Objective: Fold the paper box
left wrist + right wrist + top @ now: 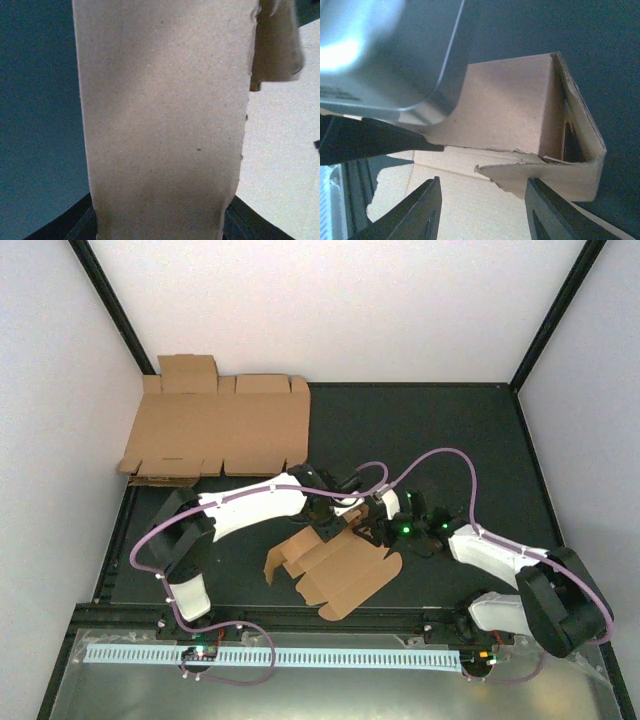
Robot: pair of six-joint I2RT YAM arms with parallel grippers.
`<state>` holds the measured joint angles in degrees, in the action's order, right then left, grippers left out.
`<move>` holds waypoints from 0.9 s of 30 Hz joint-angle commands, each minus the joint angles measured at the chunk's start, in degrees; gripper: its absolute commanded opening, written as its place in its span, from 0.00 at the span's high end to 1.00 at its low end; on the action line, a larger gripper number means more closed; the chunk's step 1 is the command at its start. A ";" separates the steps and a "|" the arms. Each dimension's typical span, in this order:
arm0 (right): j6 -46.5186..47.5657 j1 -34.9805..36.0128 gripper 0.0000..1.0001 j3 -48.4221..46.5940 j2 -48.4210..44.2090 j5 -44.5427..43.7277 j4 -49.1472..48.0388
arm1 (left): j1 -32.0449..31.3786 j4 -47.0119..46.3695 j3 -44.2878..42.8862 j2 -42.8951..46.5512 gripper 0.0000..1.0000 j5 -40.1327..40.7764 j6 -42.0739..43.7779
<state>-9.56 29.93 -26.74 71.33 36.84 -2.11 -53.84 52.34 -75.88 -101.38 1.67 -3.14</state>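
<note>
Half-folded paper box lies centre-front: it looks light, thin card, likely to crease or tear, best pinched on a flap edge near a fold. Right gripper stands apart at a raised corner flap; left gripper, masked by a panel, is unreadable. Flat sheets sit far left.

paper box plain brown; table black.
</note>
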 commanded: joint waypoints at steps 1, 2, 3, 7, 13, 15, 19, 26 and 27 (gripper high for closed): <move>-2.63 0.39 0.51 1.89 0.93 3.03 -9.36 | -0.91 -0.98 0.07 -0.80 0.53 -2.95 1.29; -3.07 0.39 0.51 2.39 0.98 3.09 -10.43 | -0.99 -1.15 0.10 -0.75 0.53 -3.25 1.33; -3.43 0.39 0.51 2.88 0.97 3.13 -11.31 | -0.98 -1.35 0.20 -0.75 0.53 -3.62 1.36; -4.28 0.39 0.52 4.48 1.26 2.98 -13.50 | -0.96 -1.77 0.39 -0.75 0.53 -4.50 1.46; -6.45 0.43 0.52 6.18 2.63 2.82 -16.59 | -0.91 -2.74 0.41 0.03 0.53 -7.50 1.72; -7.13 0.49 0.53 6.75 3.05 3.21 -18.14 | -0.92 -2.77 0.18 0.05 0.53 -8.41 1.86; -8.28 0.57 0.54 7.97 3.21 3.23 -21.56 | -0.91 -2.74 0.11 0.13 0.53 -10.00 2.08; -9.47 0.76 0.55 10.78 4.48 2.70 -30.60 | -0.91 -2.10 -0.21 -0.31 0.53 -12.32 1.96; -9.57 0.81 0.55 11.01 4.84 2.68 -31.50 | -0.91 -1.87 -0.44 -0.53 0.53 -12.24 1.68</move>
<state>-18.39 30.22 -16.58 74.98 40.10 -23.59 -53.98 50.98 -75.48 -101.38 -4.36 -2.96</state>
